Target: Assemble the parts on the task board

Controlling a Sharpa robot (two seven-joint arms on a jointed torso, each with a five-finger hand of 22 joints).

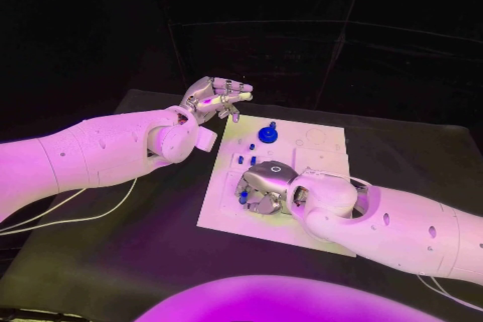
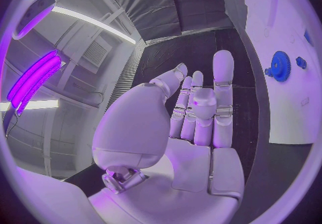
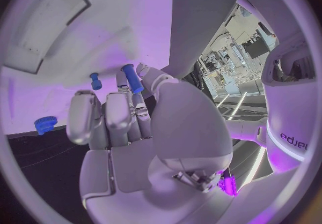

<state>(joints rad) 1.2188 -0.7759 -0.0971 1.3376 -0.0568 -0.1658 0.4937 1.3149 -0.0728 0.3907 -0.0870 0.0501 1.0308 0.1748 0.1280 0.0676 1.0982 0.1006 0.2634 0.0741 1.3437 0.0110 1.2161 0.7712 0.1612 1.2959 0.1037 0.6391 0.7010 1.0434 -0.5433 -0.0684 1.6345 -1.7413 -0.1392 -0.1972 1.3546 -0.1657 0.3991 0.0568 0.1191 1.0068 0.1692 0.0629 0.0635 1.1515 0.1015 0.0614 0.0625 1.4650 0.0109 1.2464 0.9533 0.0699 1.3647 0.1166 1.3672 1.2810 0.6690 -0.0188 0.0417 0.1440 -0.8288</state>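
Observation:
The white task board [image 1: 312, 161] lies mid-table. A blue gear [image 1: 268, 134] [image 2: 280, 66] sits near its far edge, with a small blue peg [image 1: 273, 124] [image 2: 301, 62] just beyond it. Several small blue pegs [image 1: 248, 158] stand along the left side. My right hand [image 1: 264, 189] [image 3: 127, 127] hangs low over the board's near left part, fingers curled down. It pinches a blue peg [image 3: 132, 78] at its fingertips; another peg [image 3: 96, 80] stands on the board close by. My left hand [image 1: 214, 97] [image 2: 195, 111] is raised beyond the board's far left corner, holding nothing, fingers mostly straight.
White cables [image 1: 70, 217] trail over the black table [image 1: 131, 252] on the left under my left arm. My right forearm [image 1: 403, 228] covers the board's near right corner. Shallow recesses [image 1: 320, 137] mark the board's far right part.

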